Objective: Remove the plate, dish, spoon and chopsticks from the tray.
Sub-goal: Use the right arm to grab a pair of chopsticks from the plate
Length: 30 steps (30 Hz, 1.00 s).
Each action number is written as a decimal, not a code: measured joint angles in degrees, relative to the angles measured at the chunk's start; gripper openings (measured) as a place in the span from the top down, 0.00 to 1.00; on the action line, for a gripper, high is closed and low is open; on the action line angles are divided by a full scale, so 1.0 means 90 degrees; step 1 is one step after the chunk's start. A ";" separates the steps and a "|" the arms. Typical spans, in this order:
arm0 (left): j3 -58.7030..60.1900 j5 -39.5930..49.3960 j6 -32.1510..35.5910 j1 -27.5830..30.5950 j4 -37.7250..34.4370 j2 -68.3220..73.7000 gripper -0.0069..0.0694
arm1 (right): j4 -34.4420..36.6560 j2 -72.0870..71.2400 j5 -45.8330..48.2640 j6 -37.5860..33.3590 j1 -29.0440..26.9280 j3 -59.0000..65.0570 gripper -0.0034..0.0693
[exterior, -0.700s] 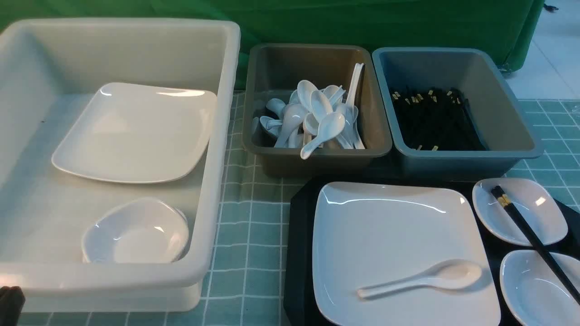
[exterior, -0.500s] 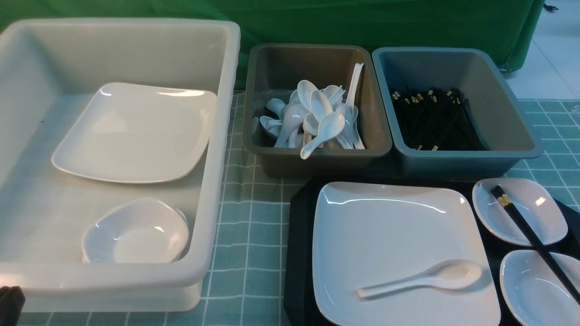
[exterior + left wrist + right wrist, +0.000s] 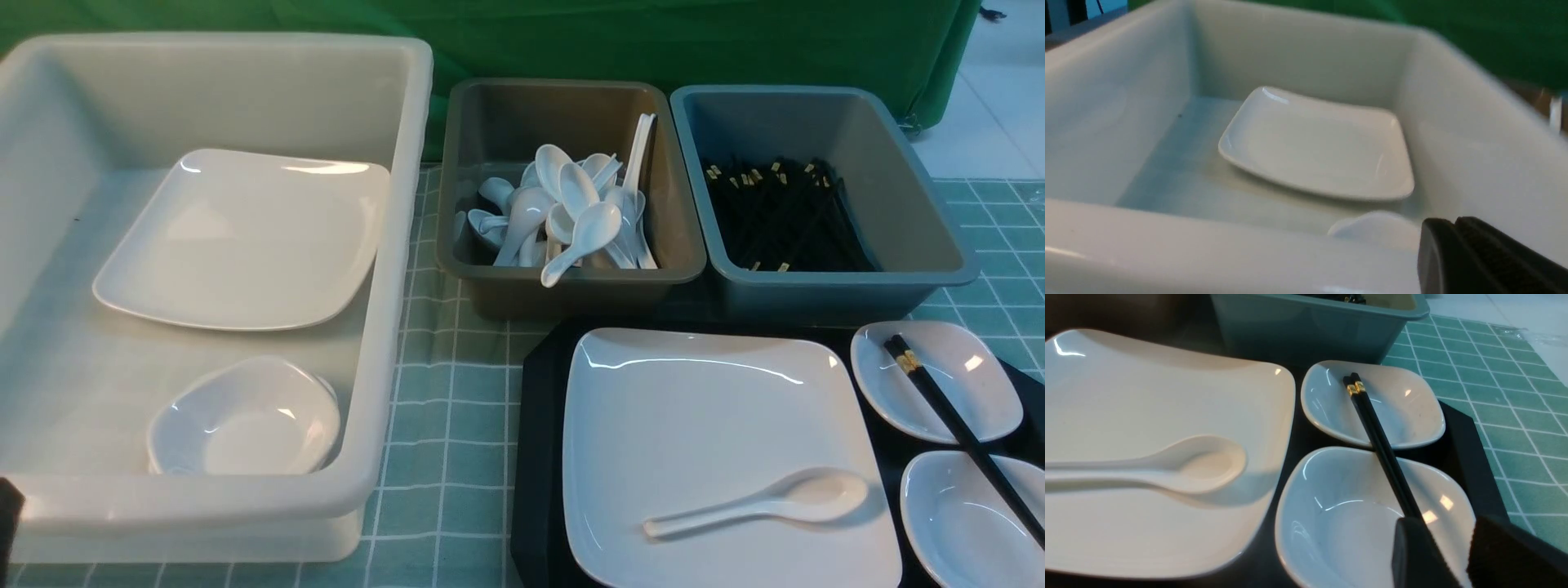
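Green checked tablecloth (image 3: 457, 392) carries a black rectangular plastic tray (image 3: 539, 425) at its near right. From the front we see a large glossy white square plate (image 3: 694, 408) on the tray's left side, a white soup spoon (image 3: 808, 496) lying by the plate's near edge, and black chopsticks (image 3: 955, 423) bridging two small white dishes (image 3: 971, 384) along the tray's right edge. By left wrist, the left gripper (image 3: 1453, 224) is pinched together, empty. By right wrist, the right gripper (image 3: 1453, 526) hangs narrowly parted, empty, over the nearer dish (image 3: 1355, 522).

The left pincer (image 3: 1457, 228) and right pincer (image 3: 1447, 543) are matte black.
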 joint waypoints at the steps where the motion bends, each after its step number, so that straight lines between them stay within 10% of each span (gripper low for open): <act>1: 0.0000 -0.0366 -0.0043 0.0000 -0.0443 0.0000 0.89 | 0.0000 0.0000 0.0000 0.0000 0.0000 0.0000 0.62; 7: 0.0000 -0.1586 -0.0401 0.0000 -0.1322 0.0000 0.89 | 0.0052 0.0000 -0.0074 0.0050 0.0000 0.0000 0.62; 12: 0.0000 -0.2646 -0.2286 0.0000 -0.1242 0.0000 0.89 | 0.0947 0.0000 -0.1291 0.1113 0.0013 0.0000 0.62; 18: -0.0912 -0.3259 -0.5218 0.0000 0.0767 0.0066 0.89 | 0.1237 0.0000 -0.3211 0.1935 0.0013 0.0000 0.62; 23: -0.3277 -0.0760 -0.6383 0.0000 0.2850 0.0995 0.89 | 0.1258 0.0000 -0.4619 0.2155 0.0013 0.0000 0.62; 25: -0.3916 0.0236 -0.6251 0.0000 0.3092 0.1399 0.89 | 0.1371 0.0000 -0.4766 0.2448 0.0018 -0.0031 0.64; 30: -0.5537 0.3277 -0.3127 0.0000 0.2034 0.3108 0.89 | 0.1015 0.0617 -0.2582 0.2895 0.0167 -0.1372 0.85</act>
